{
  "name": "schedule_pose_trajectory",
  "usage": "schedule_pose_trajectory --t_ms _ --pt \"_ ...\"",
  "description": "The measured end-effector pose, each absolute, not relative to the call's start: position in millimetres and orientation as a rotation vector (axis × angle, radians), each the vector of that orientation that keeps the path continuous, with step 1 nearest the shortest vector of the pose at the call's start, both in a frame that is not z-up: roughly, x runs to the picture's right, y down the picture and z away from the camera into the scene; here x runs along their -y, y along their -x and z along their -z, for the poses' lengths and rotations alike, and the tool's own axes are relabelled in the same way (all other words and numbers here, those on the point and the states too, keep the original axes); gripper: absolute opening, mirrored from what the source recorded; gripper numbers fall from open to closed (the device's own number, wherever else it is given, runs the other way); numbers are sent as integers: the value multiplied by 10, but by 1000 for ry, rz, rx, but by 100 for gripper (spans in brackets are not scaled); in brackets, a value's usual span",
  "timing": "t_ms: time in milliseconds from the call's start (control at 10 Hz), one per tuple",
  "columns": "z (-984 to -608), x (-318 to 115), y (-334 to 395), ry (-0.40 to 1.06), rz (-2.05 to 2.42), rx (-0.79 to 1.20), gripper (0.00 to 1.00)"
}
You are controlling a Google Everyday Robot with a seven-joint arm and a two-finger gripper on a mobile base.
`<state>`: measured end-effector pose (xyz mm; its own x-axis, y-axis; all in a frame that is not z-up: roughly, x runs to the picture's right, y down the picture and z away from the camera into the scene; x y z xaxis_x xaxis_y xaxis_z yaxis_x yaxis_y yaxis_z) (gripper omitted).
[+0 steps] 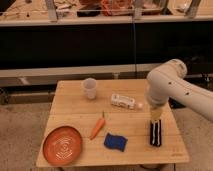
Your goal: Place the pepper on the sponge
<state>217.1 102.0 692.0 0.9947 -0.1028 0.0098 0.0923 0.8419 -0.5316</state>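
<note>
The pepper (98, 127), a slim orange vegetable with a green stem, lies at the middle of the wooden table (75, 107). The blue sponge (115, 142) sits just right of it and nearer the front edge, apart from it. My gripper (156, 115) hangs from the white arm at the table's right side. It points down just above a black striped block (156, 134), stands open and holds nothing. It is well to the right of both the pepper and the sponge.
A round orange plate (62, 145) rests at the front left corner. A pale cup (89, 88) stands at the back left. A white bottle (123, 101) lies on its side behind the pepper. A dark counter runs behind the table.
</note>
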Motion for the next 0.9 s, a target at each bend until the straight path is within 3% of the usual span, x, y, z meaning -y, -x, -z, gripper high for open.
schedule_pose_trajectory --t_ms 900 --pt "-7046 -1048 -1346 546 351 31 80"
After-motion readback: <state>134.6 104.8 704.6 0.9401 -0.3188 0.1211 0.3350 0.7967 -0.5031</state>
